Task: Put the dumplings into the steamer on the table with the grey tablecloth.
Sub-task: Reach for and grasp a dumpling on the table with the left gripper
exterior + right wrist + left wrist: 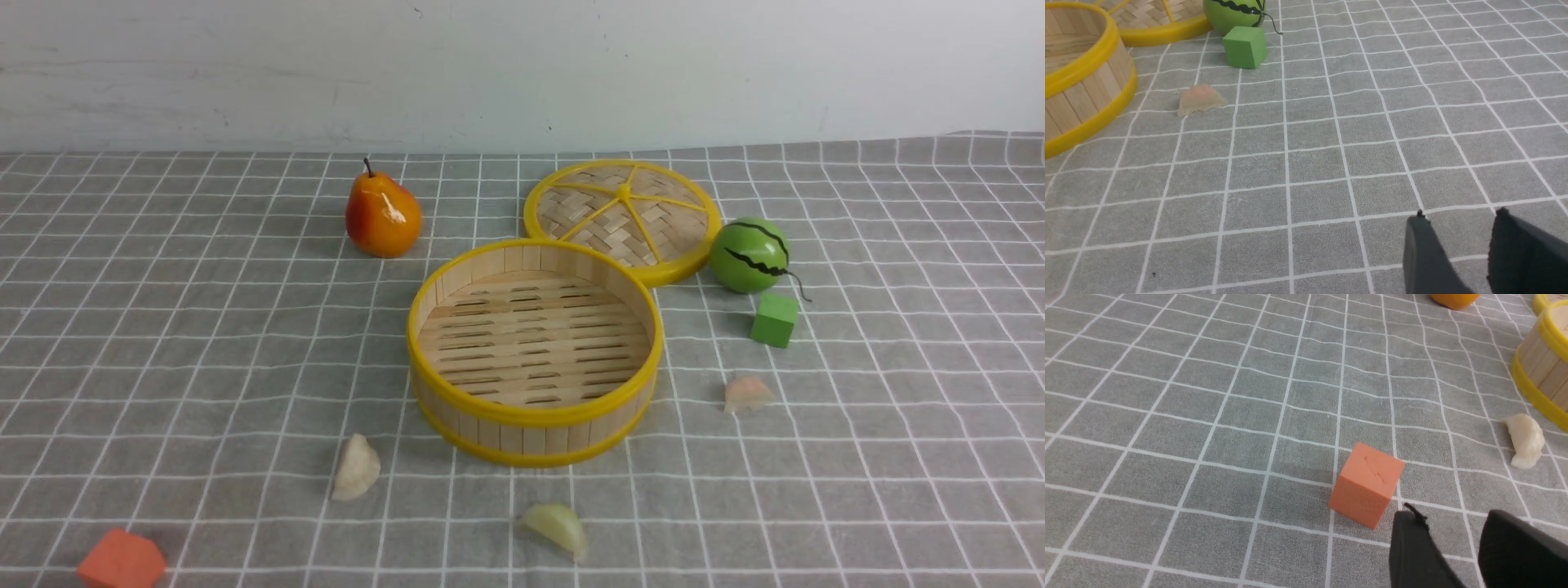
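**A:** On the grey white-gridded tablecloth (163, 327), how many dumplings?

**B:** Three small translucent crescents, all outside the one round bamboo steamer (535, 425). The whitish dumpling (356, 467) is at its 7 o'clock, the yellow-green dumpling (557, 527) at 6, and the pink-orange dumpling (746, 394) at 4.

**A:** Anything else?

**B:** One each: a woven lid (622, 214) at 1, a pear (382, 214) at 11, a striped green ball (749, 255) at 2, and a green cube (774, 319) at 3. An orange-red block (121, 560) at 8 is cut off by the frame edge.

**A:** And the pincers?

**B:** Only fingertips show. The left gripper (1466, 555) and right gripper (1470, 257) are both parted, with nothing between.
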### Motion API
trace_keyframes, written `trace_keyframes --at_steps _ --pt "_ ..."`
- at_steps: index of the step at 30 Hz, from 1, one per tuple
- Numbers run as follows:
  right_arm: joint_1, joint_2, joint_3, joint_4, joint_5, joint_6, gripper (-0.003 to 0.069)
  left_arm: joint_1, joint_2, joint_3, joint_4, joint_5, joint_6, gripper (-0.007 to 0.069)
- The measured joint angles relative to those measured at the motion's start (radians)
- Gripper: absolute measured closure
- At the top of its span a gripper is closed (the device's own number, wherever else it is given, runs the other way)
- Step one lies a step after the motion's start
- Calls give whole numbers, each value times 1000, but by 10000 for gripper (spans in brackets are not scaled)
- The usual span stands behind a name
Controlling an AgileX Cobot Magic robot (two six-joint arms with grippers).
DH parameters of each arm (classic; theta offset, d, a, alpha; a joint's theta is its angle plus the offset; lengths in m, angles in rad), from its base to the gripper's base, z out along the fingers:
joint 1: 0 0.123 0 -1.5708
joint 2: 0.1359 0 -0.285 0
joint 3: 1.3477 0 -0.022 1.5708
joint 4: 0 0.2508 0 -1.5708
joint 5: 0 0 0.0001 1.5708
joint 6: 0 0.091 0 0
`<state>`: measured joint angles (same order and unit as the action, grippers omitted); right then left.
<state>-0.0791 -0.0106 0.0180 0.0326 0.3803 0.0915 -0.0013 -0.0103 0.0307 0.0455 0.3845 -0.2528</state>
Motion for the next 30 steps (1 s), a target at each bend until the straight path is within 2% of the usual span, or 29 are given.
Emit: trace_keyframes --at_steps 9,14,17,20,22,25,30 --pt "0 0 0 0 0 0 419 0 0 0 -3 -7 0 387" --pt "0 0 0 25 -1 0 419 0 0 0 -105 -61 -23 387" --pt "0 0 0 207 0 65 419 0 0 0 -346 -115 -155 387" --pt "0 0 4 502 15 210 419 0 0 0 -623 -158 -320 387" --pt "0 0 8 641 18 275 419 0 0 0 -730 -174 -375 387" --pt "0 0 9 773 15 296 419 0 0 0 -812 -185 -412 387" --pt "0 0 9 776 3 191 419 0 0 0 -831 -195 -419 387"
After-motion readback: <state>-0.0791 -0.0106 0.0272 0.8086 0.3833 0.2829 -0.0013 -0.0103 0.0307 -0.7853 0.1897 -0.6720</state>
